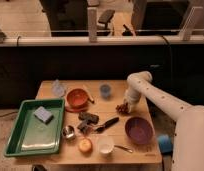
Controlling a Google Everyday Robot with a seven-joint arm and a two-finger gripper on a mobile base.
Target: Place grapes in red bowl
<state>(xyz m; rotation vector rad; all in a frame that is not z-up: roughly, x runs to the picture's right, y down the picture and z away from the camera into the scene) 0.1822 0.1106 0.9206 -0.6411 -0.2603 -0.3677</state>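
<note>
Now; hand (pixel 124 104) at grapes (pixel 120 108); red bowl (pixel 76 98) well apart

White arm (pixel 162 101) in a sharp elbow bend, tool (pixel 123 106) low at its down-left end.

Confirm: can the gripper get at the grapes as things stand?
Probably yes. The gripper sits right at the grapes, with nothing visible between them; the blue cup and the purple bowl stand clear.
</note>
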